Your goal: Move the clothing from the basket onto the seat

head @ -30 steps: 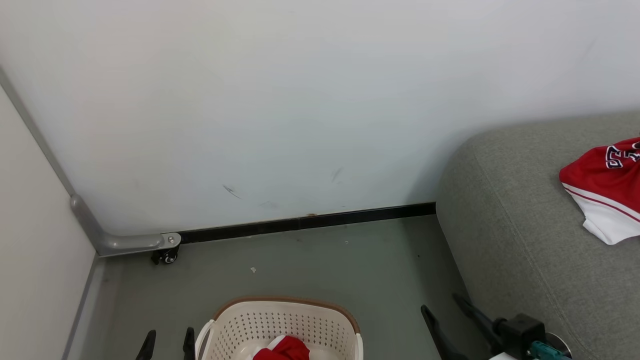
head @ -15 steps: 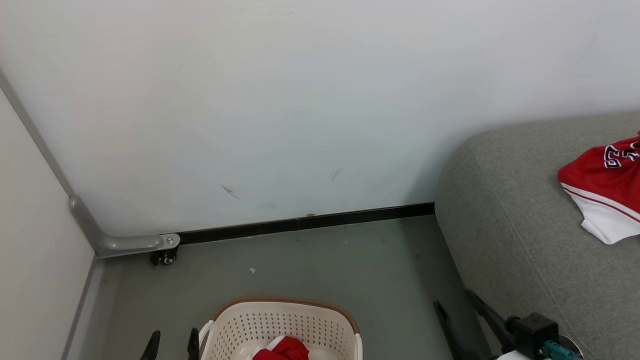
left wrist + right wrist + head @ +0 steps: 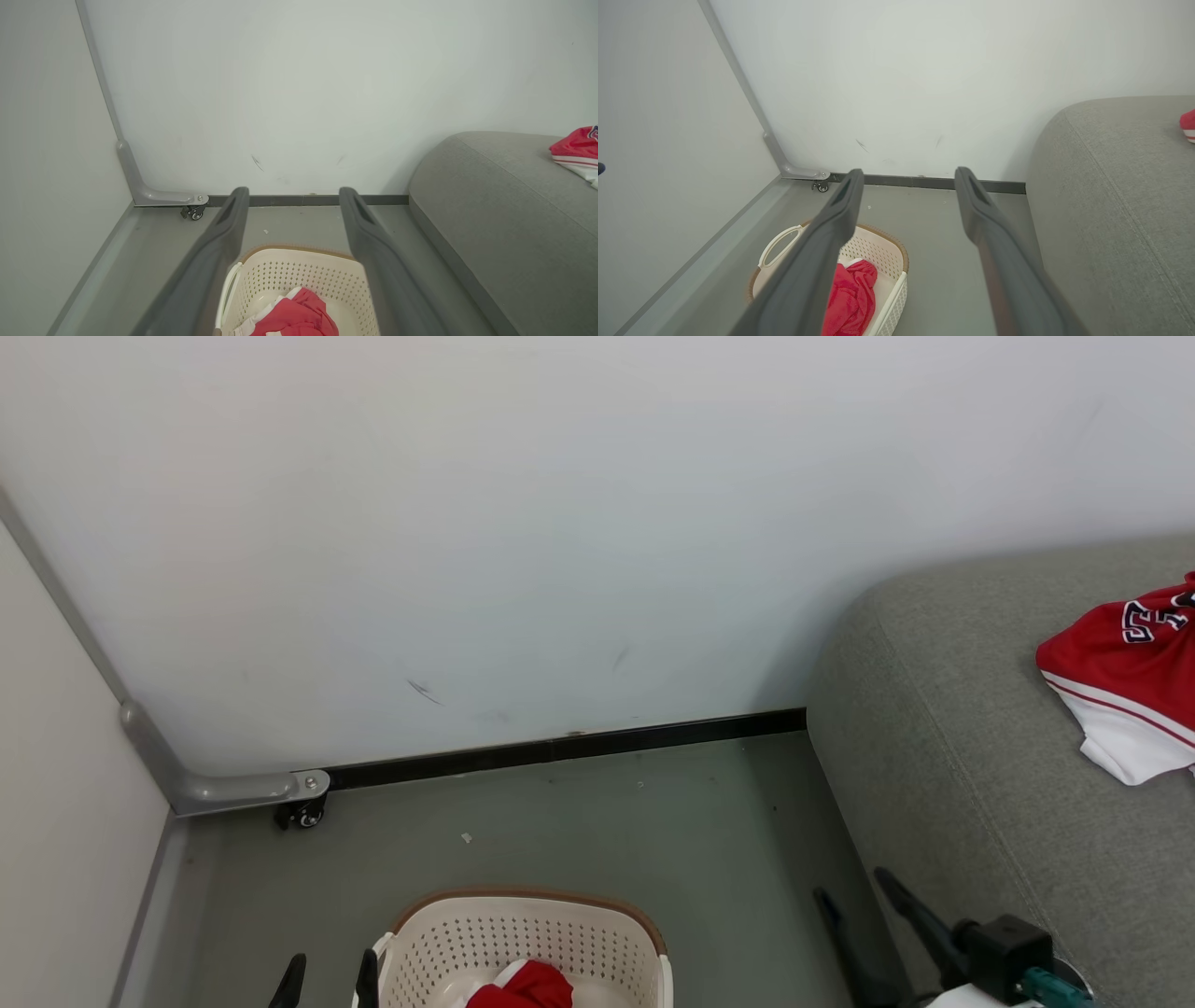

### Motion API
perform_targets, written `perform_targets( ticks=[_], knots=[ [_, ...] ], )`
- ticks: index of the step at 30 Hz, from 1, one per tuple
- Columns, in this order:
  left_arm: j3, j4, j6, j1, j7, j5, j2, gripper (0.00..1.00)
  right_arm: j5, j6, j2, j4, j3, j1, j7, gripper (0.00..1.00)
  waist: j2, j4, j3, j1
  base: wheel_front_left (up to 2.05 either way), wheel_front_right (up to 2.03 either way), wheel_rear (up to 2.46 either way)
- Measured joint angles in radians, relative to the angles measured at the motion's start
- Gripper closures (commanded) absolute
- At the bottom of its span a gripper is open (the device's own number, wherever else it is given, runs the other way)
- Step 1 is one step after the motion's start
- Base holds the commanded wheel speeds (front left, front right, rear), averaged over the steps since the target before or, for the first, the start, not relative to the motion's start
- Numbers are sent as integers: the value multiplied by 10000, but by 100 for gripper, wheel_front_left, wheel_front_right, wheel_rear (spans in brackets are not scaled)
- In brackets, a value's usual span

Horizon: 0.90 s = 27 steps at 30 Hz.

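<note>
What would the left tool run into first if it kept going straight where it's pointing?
Probably the wall near its dark skirting. The open left tool aims over the basket, so nothing nearer seems in line, though depth is unclear.

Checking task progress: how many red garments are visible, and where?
2. A lettered jersey lies on the grey seat at right; a red garment sits in the basket on the floor. More may be hidden under it.
</note>
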Motion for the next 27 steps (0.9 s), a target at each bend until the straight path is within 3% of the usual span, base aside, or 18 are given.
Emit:
perform_targets(
  ticks=[15, 27],
  knots=[
    [-533, 194, -405, 17, 0, 8, 12, 0, -178, 0, 121, -12, -1375, 430, 0, 0, 0, -211, 211, -1, 0, 0, 0],
    [-1164, 836, -685, 237, 2, -69, 23, 0, -556, 0, 178, -29, -1521, 1245, 0, 0, 0, -445, 627, 0, 0, 0, 0]
  ],
)
